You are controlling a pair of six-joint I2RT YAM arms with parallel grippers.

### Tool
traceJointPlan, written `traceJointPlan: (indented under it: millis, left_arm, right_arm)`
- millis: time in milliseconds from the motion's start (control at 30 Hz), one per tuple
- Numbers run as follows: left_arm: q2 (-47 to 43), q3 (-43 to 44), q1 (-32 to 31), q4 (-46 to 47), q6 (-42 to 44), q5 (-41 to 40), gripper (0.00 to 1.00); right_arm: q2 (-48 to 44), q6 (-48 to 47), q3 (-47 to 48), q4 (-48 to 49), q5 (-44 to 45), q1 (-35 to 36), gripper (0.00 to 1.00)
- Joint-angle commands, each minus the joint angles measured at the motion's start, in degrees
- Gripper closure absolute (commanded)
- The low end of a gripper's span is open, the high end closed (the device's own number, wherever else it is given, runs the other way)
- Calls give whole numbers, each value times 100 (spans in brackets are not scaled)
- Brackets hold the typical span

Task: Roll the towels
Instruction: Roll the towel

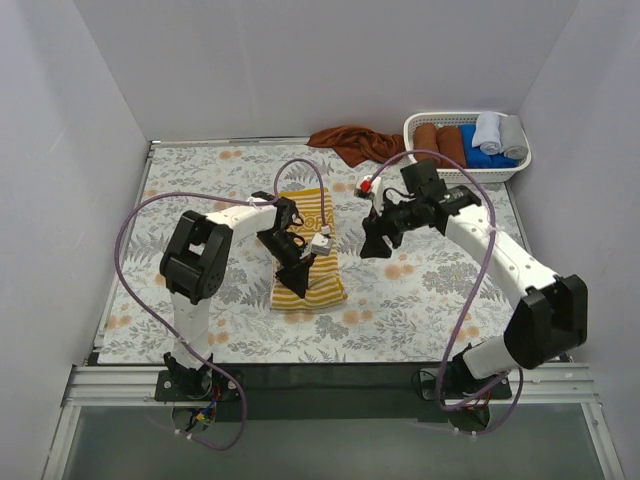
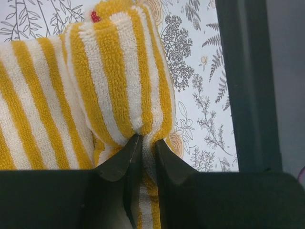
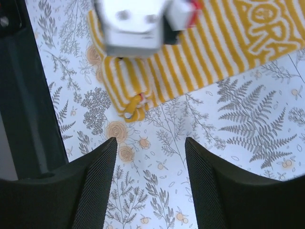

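Observation:
The mustard-yellow striped towel (image 1: 318, 285) lies flat in the middle of the floral table, its near end folded over into a thick edge (image 2: 114, 71). My left gripper (image 1: 298, 272) is over that end, and its jaws (image 2: 145, 142) are shut on a pinch of the folded cloth. My right gripper (image 1: 375, 245) hovers to the towel's right, open and holding nothing (image 3: 150, 143). In the right wrist view the towel (image 3: 214, 47) lies beyond its fingertips, with floral cloth between them. The rust-brown towel (image 1: 350, 142) lies crumpled at the back of the table.
A white basket (image 1: 478, 176) at the back right holds brown, blue and grey rolls. White walls close in three sides. The table's dark near edge (image 2: 248, 81) runs a good way from the towel's end. The left arm's cable loops over the table.

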Motion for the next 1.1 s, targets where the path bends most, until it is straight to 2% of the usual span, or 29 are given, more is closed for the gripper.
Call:
traceJointPlan:
  millis: [0, 167, 200, 267, 400, 533, 767, 833, 900, 933, 967, 1033, 1067]
  left_arm:
    - [586, 351, 196, -921, 583, 87, 91]
    - [1140, 738, 267, -1098, 715, 34, 89]
    - [1236, 852, 275, -1150, 724, 34, 89]
    - [1456, 967, 311, -1195, 733, 95, 87]
    - [1650, 1221, 390, -1204, 663, 201, 86]
    - [1764, 1353, 451, -1204, 592, 271, 83]
    - [1844, 1415, 521, -1204, 601, 280, 80]
    - [1835, 1415, 530, -1204, 601, 306, 80]
    - [1809, 1389, 548, -1195, 601, 333, 80]
    - [1756, 1372, 557, -1204, 601, 359, 79]
    - [1721, 1319, 557, -1195, 610, 376, 77]
    - [1616, 1249, 592, -1204, 610, 464, 70]
    - [1450, 1196, 609, -1204, 610, 552, 68]
  right_arm:
    - [-599, -237, -589, 982, 1022, 849, 45]
    - [-682, -641, -1091, 1467, 2228, 1968, 38]
    - [-637, -686, -1135, 1581, 2560, 2274, 33]
    - [-471, -904, -1257, 1905, 3035, 2583, 30]
    - [-207, -1221, -1512, 2557, 3442, 3251, 28]
    - [109, -1451, -1759, 3006, 3609, 3577, 27]
    - [873, -1504, -2058, 3437, 3706, 3604, 29]
    - [988, -1512, -2119, 3446, 3706, 3604, 32]
    - [1129, -1486, -2119, 3402, 3654, 3526, 44]
    - [1173, -1469, -2041, 3341, 3584, 3473, 54]
    - [1261, -1408, -1953, 3097, 3374, 3342, 75]
    - [1358, -1337, -1751, 2762, 3040, 3174, 87]
    - [1393, -1302, -1559, 2447, 2673, 3086, 97]
